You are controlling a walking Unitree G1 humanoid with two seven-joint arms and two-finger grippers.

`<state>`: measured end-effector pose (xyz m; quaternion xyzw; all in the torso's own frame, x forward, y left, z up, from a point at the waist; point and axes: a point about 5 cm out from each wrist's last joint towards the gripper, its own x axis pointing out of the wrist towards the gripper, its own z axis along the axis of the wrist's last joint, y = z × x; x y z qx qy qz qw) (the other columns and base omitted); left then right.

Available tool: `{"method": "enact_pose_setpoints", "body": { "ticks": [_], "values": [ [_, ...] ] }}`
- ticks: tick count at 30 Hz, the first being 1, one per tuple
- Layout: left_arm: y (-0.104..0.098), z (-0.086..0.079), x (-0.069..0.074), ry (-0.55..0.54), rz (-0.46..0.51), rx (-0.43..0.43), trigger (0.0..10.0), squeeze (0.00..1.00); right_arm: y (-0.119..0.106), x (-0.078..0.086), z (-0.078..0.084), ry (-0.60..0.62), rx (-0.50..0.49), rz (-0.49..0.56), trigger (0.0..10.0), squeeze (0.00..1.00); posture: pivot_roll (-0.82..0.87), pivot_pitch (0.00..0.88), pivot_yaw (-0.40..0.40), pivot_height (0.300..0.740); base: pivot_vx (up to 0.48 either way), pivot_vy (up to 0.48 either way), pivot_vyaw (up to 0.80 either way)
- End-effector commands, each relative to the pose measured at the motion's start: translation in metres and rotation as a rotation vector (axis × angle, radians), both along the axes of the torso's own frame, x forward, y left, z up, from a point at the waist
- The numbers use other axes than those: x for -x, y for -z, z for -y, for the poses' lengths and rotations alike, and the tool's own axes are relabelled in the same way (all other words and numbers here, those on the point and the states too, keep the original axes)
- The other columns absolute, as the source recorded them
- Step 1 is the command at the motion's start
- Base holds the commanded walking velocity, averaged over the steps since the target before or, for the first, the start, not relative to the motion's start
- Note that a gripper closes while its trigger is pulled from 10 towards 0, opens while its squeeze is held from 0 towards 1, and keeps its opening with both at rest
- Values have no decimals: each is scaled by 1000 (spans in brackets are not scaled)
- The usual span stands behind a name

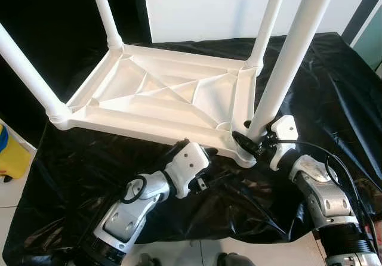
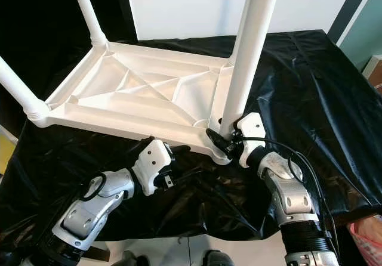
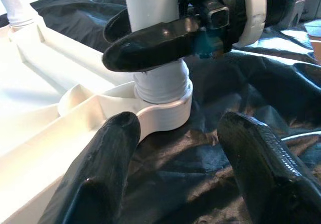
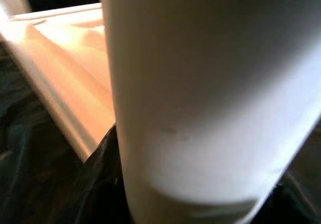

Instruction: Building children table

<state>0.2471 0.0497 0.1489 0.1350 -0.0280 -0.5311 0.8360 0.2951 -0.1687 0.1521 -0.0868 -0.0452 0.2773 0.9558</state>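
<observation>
While your right gripper (image 1: 249, 139) fingers clasp the leg (image 1: 285, 63) low, left gripper (image 3: 175, 148) gapes; plastic looks light, stiff, slippery.

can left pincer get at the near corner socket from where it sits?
Probably yes: the left pincer is open just short of the corner socket, nothing between. The right pincer grips the leg above.

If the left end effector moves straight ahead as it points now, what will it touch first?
Most likely the corner socket of the white table top, where the near leg sits. The open left end effector aims at it; the right end effector grips that leg just above.
</observation>
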Motion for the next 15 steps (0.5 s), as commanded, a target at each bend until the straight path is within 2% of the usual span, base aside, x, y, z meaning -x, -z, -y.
{"method": "enact_pose_setpoints", "body": {
  "ticks": [1,3,6,8,10,15],
  "values": [
    [2,3,6,68,-19,-19,10000,0,19,2,2,120,37,-70,10000,0,-122,122,16,740,0,0,0],
    [2,3,6,68,-19,-19,10000,0,19,2,2,120,37,-70,10000,0,-122,122,16,740,0,0,0],
    [2,4,6,70,-20,-17,10000,0,22,4,-3,184,26,-72,10000,0,-124,121,18,740,0,0,0],
    [2,6,7,79,-19,-18,10000,0,26,7,-10,292,-29,-96,10000,0,-129,120,18,740,0,0,0],
    [2,6,7,79,-19,-18,10000,0,26,7,-10,292,-29,-96,10000,0,-129,120,18,740,0,0,0],
    [2,7,6,85,-19,-18,10000,0,29,13,-24,524,-127,-119,10000,0,-126,108,13,740,0,0,0]
  ]
}}
